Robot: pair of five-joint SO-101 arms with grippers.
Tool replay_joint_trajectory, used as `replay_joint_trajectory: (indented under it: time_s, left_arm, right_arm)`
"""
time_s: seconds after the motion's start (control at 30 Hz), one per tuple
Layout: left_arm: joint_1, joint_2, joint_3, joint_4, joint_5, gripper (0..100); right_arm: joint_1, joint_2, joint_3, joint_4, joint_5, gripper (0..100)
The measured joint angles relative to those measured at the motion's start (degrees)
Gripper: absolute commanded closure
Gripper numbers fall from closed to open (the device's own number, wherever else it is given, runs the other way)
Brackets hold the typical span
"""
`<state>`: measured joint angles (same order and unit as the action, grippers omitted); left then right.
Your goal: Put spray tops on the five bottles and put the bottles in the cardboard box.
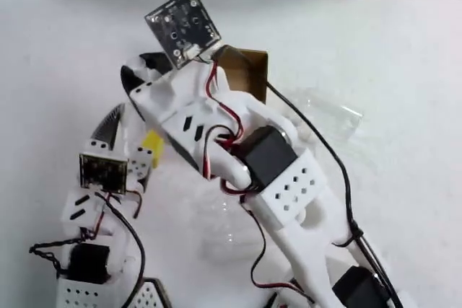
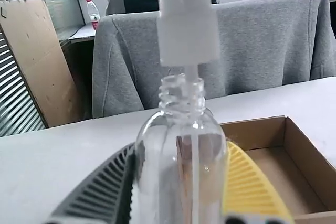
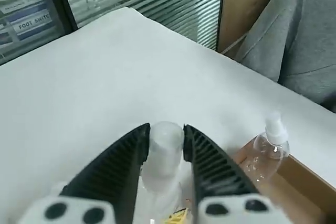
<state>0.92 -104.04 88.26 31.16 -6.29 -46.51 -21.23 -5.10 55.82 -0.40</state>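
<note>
Bottle (image 2: 181, 150) stands upright, neck up, clamped in left claw (image 2: 178, 184); right claw (image 3: 165, 134) pinches spray top (image 2: 188, 19) above it.

- High view: straight down on the white table (image 1: 404, 34).
- Left wrist view: level, tight on a clear plastic bottle (image 2: 181, 156).
- Right wrist view tilts down, sharing the brown cardboard box (image 2: 257, 129) with it.

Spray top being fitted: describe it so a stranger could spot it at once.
Find the open cardboard box on the white table; near it the left gripper holds a clear bottle upright. The spray top is the white cap above that bottle's bare neck threads, pinched by the right gripper, its thin tube already inside.
</note>
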Motion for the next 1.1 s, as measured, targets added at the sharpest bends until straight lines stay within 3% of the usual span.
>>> replay_joint_trajectory:
  time_s: [0.1, 0.67, 0.83, 1.1]
  left_arm:
    - [0.00, 0.00, 0.00, 0.00, 0.00, 97]
    - [-0.09, 0.00, 0.00, 0.00, 0.00, 97]
    - [0.00, 0.00, 0.00, 0.00, 0.00, 97]
    - [0.00, 0.00, 0.00, 0.00, 0.00, 97]
  right_arm:
    - [0.00, 1.32, -0.70, 0.79, 0.00, 82.7]
    - [1.49, 1.05, -2.99, 0.88, 0.00, 98.3]
    - [7.38, 1.05, -5.01, 0.88, -2.29, 98.3]
    - [7.74, 8.70, -5.10, 2.46, 0.70, 98.3]
